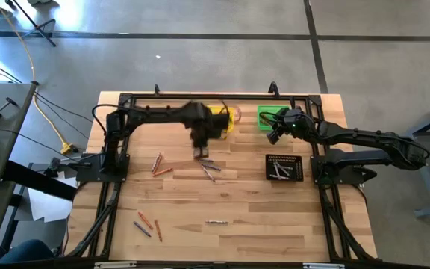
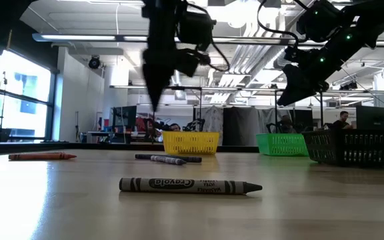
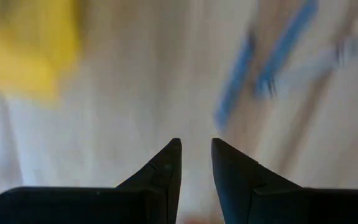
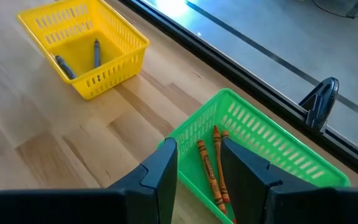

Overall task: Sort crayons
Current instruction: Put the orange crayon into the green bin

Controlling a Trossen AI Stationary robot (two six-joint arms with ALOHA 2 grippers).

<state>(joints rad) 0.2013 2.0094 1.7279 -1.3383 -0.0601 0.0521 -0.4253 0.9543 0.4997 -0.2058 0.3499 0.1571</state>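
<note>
Crayons lie scattered on the wooden table: orange ones [image 1: 159, 165], a grey-blue group [image 1: 209, 169], a few near the front left [image 1: 148, 224], one pale [image 1: 215, 222]. My left gripper [image 1: 201, 152] hangs above the grey-blue group [image 3: 272, 62], slightly open and empty, fingers pointing down [image 2: 155, 100]. My right gripper [image 1: 275, 136] hovers over the green bin [image 4: 272, 149], open and empty. The green bin holds orange crayons [image 4: 213, 165]. The yellow bin [image 4: 82, 43] holds two grey-blue crayons [image 4: 78, 59].
A black ribbed tray [image 1: 284, 167] with several crayons sits at the right, near the right arm's base. A dark crayon [image 2: 191, 186] lies close to the low camera, an orange one [image 2: 42, 156] farther left. A black frame [image 1: 200, 97] borders the table.
</note>
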